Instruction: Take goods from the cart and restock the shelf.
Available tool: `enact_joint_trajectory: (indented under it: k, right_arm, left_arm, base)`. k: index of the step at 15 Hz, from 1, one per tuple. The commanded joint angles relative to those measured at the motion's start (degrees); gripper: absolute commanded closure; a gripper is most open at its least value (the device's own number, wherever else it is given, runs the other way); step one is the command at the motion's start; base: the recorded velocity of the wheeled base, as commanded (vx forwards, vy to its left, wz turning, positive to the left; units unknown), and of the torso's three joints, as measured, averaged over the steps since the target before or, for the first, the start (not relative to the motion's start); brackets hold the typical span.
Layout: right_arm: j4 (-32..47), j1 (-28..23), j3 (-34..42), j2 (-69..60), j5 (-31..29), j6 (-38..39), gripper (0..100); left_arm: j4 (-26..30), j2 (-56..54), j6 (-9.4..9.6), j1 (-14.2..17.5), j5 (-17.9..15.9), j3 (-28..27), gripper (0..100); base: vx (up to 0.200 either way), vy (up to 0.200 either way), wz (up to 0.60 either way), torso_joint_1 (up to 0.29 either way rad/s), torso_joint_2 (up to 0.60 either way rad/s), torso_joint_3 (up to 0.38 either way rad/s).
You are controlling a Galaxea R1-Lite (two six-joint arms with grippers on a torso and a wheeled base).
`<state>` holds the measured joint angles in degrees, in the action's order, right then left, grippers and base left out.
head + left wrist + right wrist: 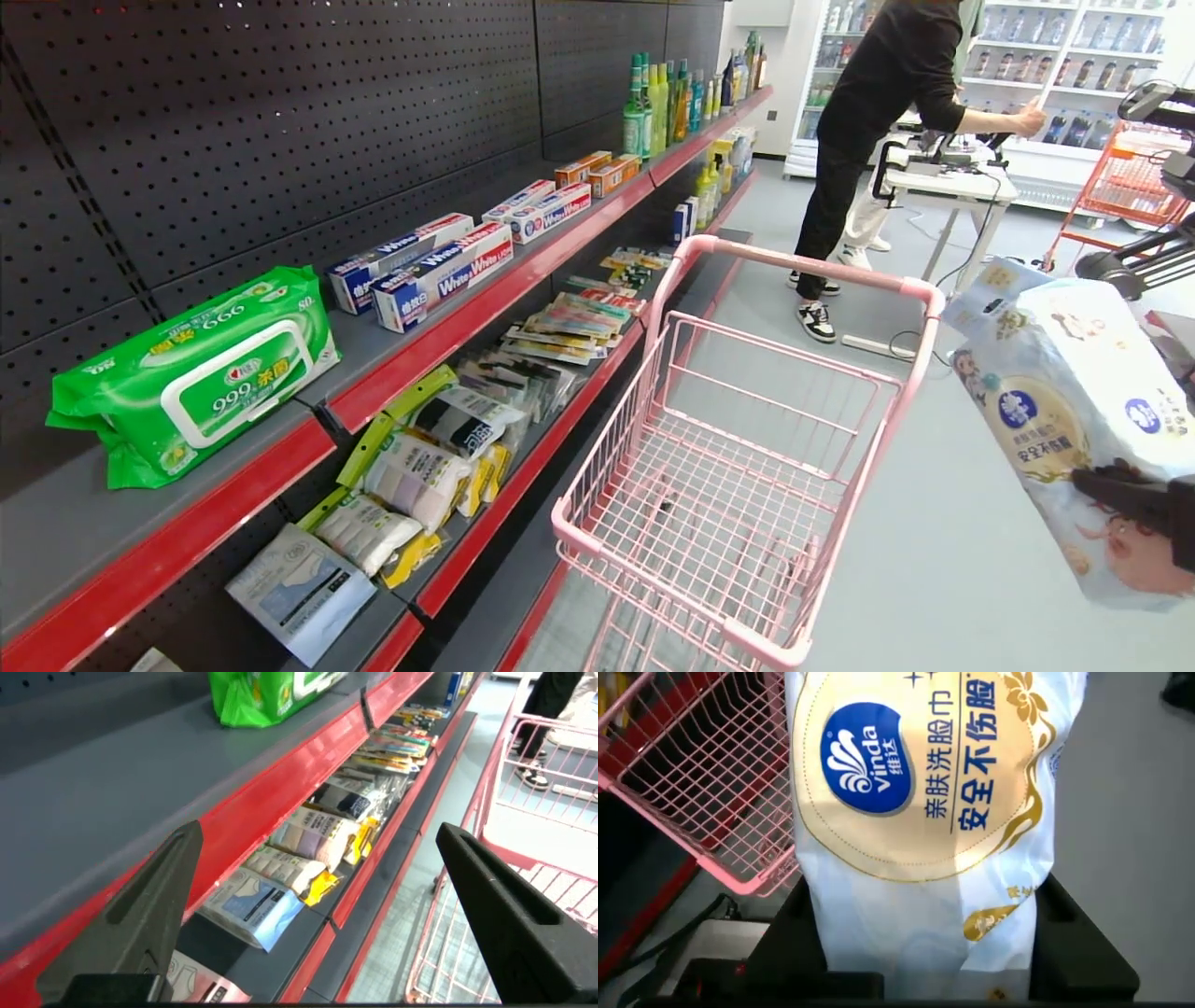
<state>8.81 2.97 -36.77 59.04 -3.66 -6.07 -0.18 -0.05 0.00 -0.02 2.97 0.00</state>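
From where I stand, the right gripper [1131, 497] is clamped on a tall white plastic-wrapped pack of tissues with gold print [1074, 420]. In the right wrist view its dark fingers [799, 938] press in on both sides of the pack's lower end [924, 784]. The pack hangs in the air on the right of the pink wire cart [920, 364], outside the basket and clear of its rail. Its long axis runs roughly up and down, with the top tipped away toward the far side.

What matters next is that the grey shelf with a red front edge [187, 546] lies to the left, on the other side of the cart. To get there the pack must travel leftward over or around the basket. The bare stretch of the top board, at the near end beside the green pack of wet wipes [196, 373], looks like the likeliest landing spot.

The left gripper [318, 905] hangs just by that shelf edge with its jaws spread wide and nothing in them. That arm is the nearer one to the shelf, but the load is in the right one.
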Motion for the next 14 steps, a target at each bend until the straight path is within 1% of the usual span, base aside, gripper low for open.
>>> enact_joint_trajectory:
  k: [1, 6, 9, 14]
  right_arm:
    - [-0.02, -0.69, 0.64, -4.28, 0.05, -0.52, 100]
    - [-0.02, -0.87, 1.61, -5.25, -0.47, -3.77, 100]
    - [-0.02, -2.54, 2.14, -5.78, -0.47, -5.44, 100]
    - [-0.02, -3.33, 2.40, -5.78, -0.56, -5.88, 100]
  left_arm:
    - [0.01, 0.05, 0.00, 0.02, 0.01, 0.00, 0]
    - [-0.08, 0.05, 0.00, 0.02, 0.01, 0.00, 0]
    - [-0.08, 0.05, 0.00, 0.02, 0.01, 0.00, 0]
    - [-0.08, 0.05, 0.00, 0.02, 0.01, 0.00, 0]
  base:
    - [0.000, 0.000, 0.00, 0.193, -0.42, -0.227]
    - [0.000, 0.000, 0.00, 0.214, -0.46, -0.255]
    - [0.000, 0.000, 0.00, 0.186, -0.38, -0.208]
    - [0.000, 0.000, 0.00, 0.168, -0.36, -0.194]
